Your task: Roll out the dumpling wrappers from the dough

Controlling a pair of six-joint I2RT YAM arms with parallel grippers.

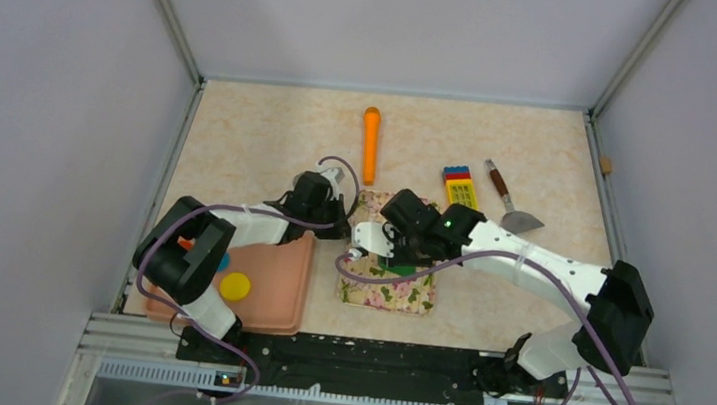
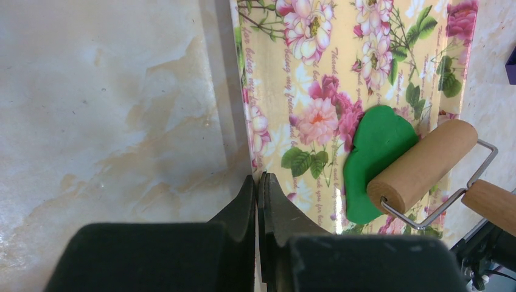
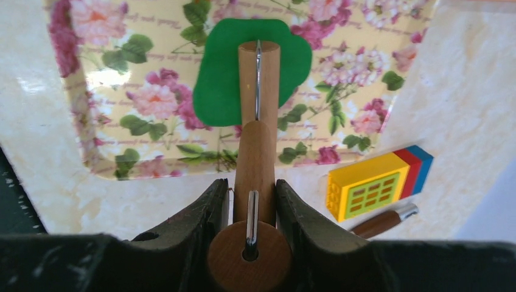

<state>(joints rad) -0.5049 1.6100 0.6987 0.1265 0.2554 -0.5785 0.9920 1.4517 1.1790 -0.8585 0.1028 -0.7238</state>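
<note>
The dough [image 2: 377,146] is a flat, ragged green piece on the floral mat [image 2: 304,61]; it also shows in the right wrist view [image 3: 222,79] and from above [image 1: 404,266]. My right gripper [image 3: 254,185] is shut on the wooden handle of a rolling pin [image 3: 255,152], whose roller [image 2: 423,164] rests on the dough. My left gripper [image 2: 258,179] is shut on the mat's left rim [image 1: 344,229]. Wrappers lie on a pink tray [image 1: 279,295]: a yellow disc [image 1: 234,285] and a blue one [image 1: 224,261], half hidden by the left arm.
An orange stick [image 1: 370,143] lies behind the mat. A stack of toy blocks [image 1: 460,186] and a scraper with a wooden handle [image 1: 510,203] lie to the mat's right; the blocks [image 3: 371,185] are near my right fingers. Grey walls enclose the table.
</note>
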